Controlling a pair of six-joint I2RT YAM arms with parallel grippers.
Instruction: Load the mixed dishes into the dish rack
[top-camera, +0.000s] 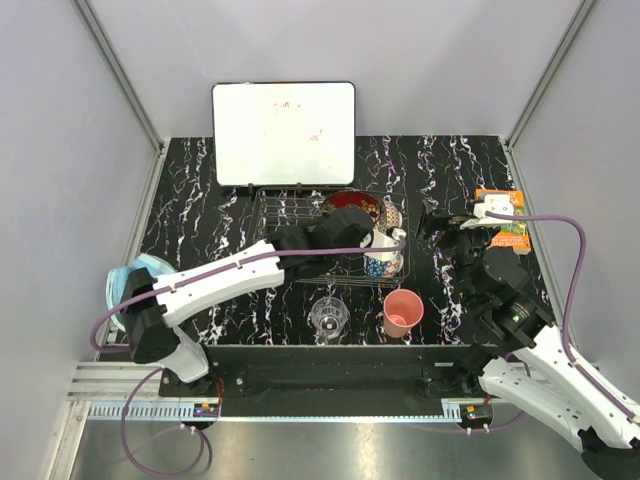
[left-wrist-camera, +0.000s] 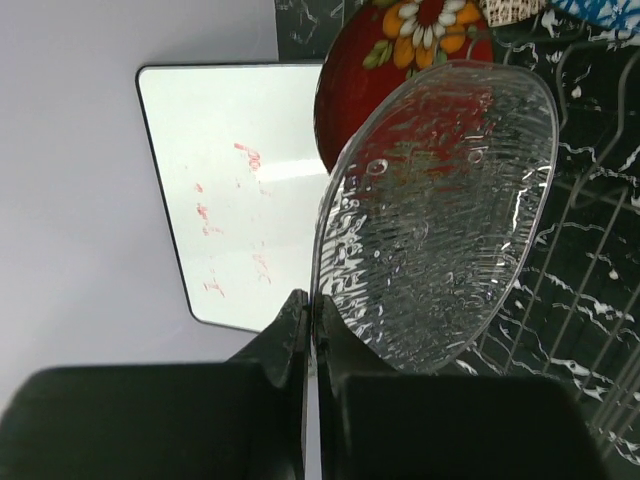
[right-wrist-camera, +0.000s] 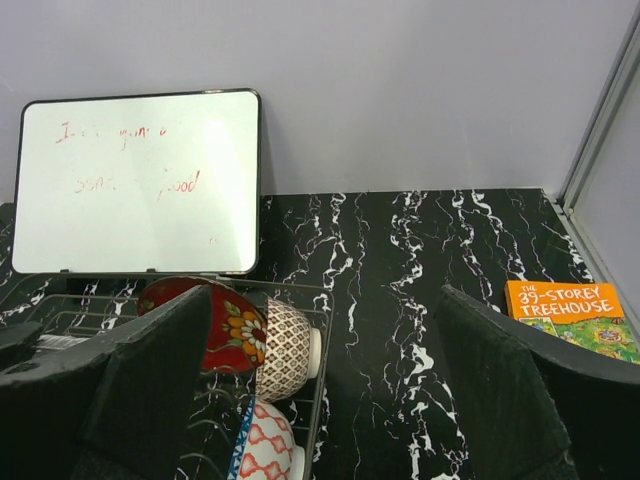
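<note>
My left gripper (left-wrist-camera: 312, 305) is shut on the rim of the clear glass plate (left-wrist-camera: 440, 210) and holds it on edge over the dish rack (left-wrist-camera: 590, 200), just in front of the red patterned bowl (left-wrist-camera: 400, 50). In the top view the left gripper (top-camera: 335, 240) is over the rack (top-camera: 275, 215). The red bowl (right-wrist-camera: 235, 335), beige netted bowl (right-wrist-camera: 290, 350) and blue mosaic bowl (right-wrist-camera: 270, 445) stand on edge in the rack's right end. The clear tumbler (top-camera: 329, 318) and pink cup (top-camera: 403, 312) stand on the table in front of the rack. My right gripper (right-wrist-camera: 325, 390) is open and empty, right of the rack.
The whiteboard (top-camera: 284, 133) leans on the back wall behind the rack. The orange book (top-camera: 505, 218) lies at the right edge, beyond my right gripper (top-camera: 455, 235). Light blue headphones (top-camera: 135, 280) lie at the left edge by the left arm.
</note>
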